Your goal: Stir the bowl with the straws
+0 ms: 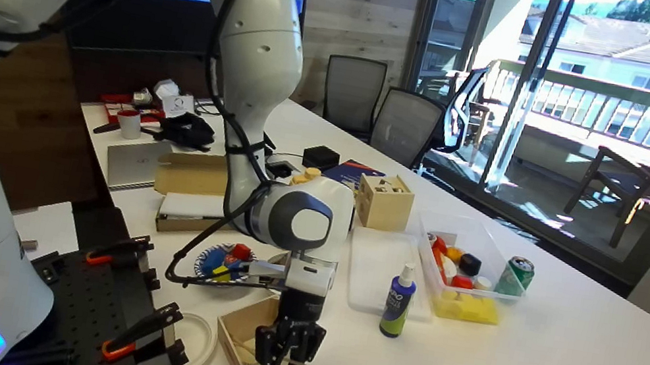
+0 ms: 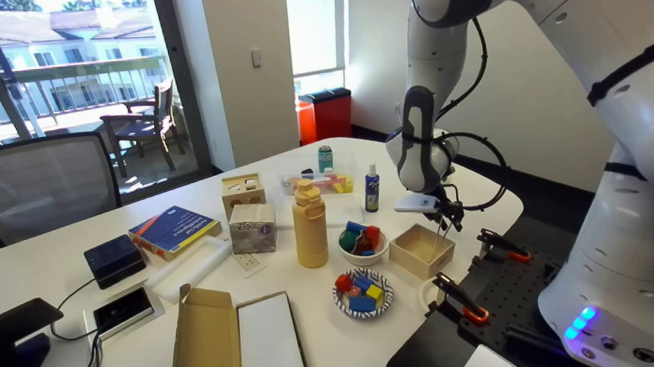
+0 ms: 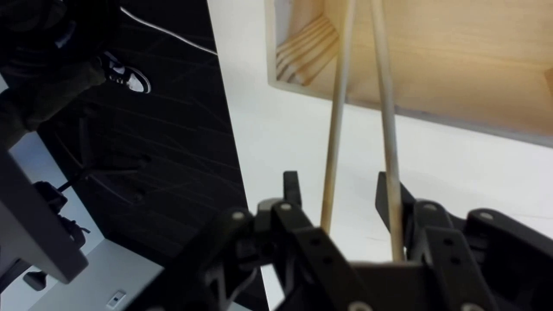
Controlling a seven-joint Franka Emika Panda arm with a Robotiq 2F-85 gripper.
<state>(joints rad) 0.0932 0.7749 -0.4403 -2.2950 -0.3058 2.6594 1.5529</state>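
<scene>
Pincer [image 3: 337,186] is about half open, seemingly clamping nothing — two straws [image 3: 387,116] are slanting from the wooden box [image 2: 408,264] to its fingers [image 3: 292,188]. They're looking light, stiff and inclined to roll, so mid-shaft is inviting a gentle pinch. A white bowl [image 2: 365,260] and a patterned bowl [image 2: 386,288] are sitting nearby — which needs stirring, I can't tell.

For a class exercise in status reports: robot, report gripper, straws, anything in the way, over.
Gripper open. Two straws slanting out of wooden box, none in white bowl. Possibly in the way: box wall that straws cross.
</scene>
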